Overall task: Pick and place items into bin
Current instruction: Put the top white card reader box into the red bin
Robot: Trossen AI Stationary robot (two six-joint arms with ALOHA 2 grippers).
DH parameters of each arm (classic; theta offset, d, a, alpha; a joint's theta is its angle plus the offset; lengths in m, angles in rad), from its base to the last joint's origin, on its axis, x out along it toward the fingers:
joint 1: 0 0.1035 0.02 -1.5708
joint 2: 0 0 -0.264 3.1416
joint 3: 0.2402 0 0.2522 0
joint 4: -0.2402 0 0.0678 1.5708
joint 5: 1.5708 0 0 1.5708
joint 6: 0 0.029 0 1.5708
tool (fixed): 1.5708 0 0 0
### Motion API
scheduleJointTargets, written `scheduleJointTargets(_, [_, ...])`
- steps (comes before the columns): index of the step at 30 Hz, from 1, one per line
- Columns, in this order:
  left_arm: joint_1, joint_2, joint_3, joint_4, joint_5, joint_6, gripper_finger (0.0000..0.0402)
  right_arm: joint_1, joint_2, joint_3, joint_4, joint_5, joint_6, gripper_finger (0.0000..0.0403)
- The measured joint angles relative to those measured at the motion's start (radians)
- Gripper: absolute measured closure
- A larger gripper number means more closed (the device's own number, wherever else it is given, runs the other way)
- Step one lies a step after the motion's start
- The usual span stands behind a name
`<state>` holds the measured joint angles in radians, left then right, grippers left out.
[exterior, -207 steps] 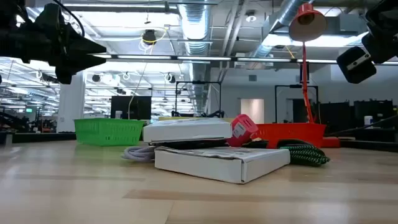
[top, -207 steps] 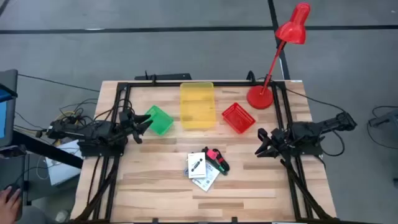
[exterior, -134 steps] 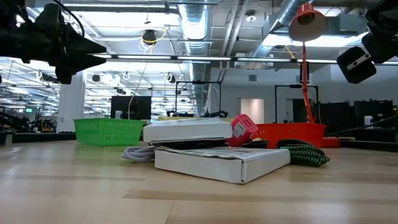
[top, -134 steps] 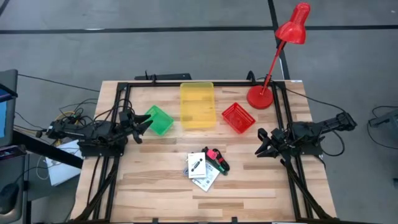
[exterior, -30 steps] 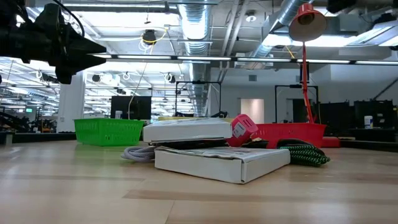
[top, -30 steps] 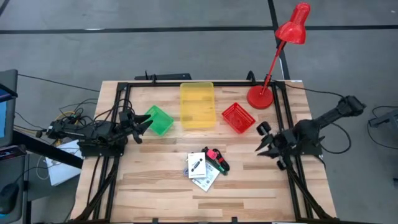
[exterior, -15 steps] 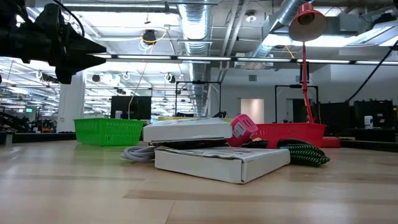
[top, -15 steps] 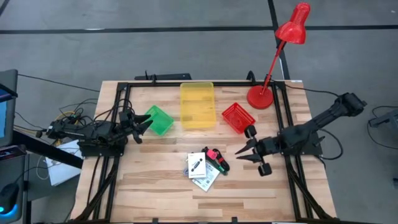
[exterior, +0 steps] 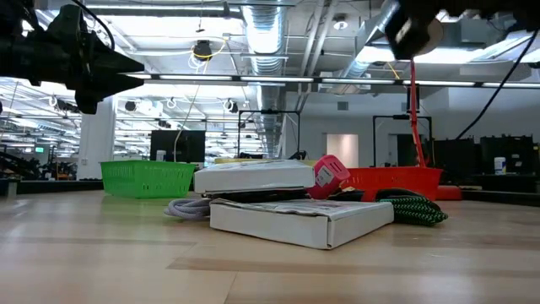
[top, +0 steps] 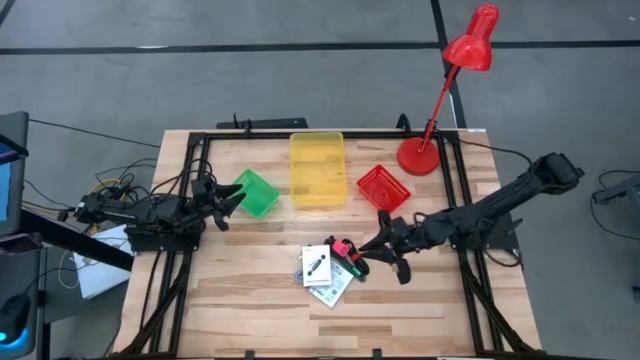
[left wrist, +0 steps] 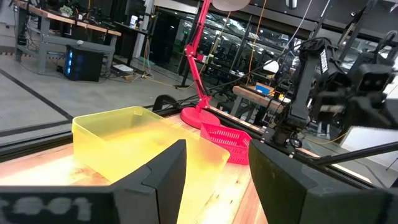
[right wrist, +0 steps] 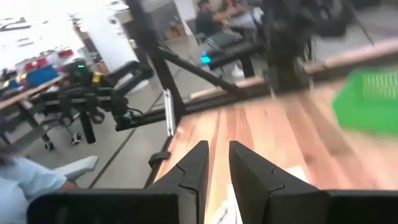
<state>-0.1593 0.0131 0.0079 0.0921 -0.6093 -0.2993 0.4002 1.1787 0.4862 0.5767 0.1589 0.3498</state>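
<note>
The items lie in a small pile near the table's middle: flat white card packets (top: 320, 268) with black print, and beside them slim black, green and red tools (top: 347, 255). In the low view one packet (exterior: 299, 221) lies in front, another (exterior: 253, 177) sits on top, and a red-pink block (exterior: 331, 175) is behind. My right gripper (top: 366, 249) hovers just right of the pile, above the table; its fingers (right wrist: 194, 163) stand a narrow gap apart with nothing between them. My left gripper (top: 232, 198) waits open at the left, beside the green bin (top: 257, 193).
Three bins stand along the far half of the table: the green one, a yellow one (top: 317, 170) and a red one (top: 383, 189). A red desk lamp (top: 440, 100) stands at the far right. A black frame (top: 195, 170) runs around the table top.
My right gripper has swung from the table's right side toward the left, reaching the item pile. It has risen a little and rolled about its own axis on the way. The items have not moved.
</note>
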Motion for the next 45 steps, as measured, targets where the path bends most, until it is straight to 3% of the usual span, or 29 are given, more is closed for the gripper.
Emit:
scheduleJointTargets(12, [0.0, 0.0, 0.0, 0.0, 0.0, 0.0, 0.0235, -0.015, 0.122, 0.0, 0.003, -0.002, 0.355, 0.0344])
scheduleJointTargets(27, [0.0, 0.0, 0.0, 0.0, 0.0, 0.0, 0.0235, -0.011, 0.248, 0.007, -0.003, -0.038, 0.613, 0.0344])
scheduleJointTargets(37, [0.0, 0.0, 0.0, 0.0, 0.0, 0.0, 0.0235, -0.008, 0.337, 0.1, -0.004, -0.132, 0.587, 0.0344])
scheduleJointTargets(45, [0.0, 0.0, 0.0, 0.0, 0.0, 0.0, 0.0235, -0.016, 0.301, 0.125, -0.014, -0.161, 0.439, 0.0344])
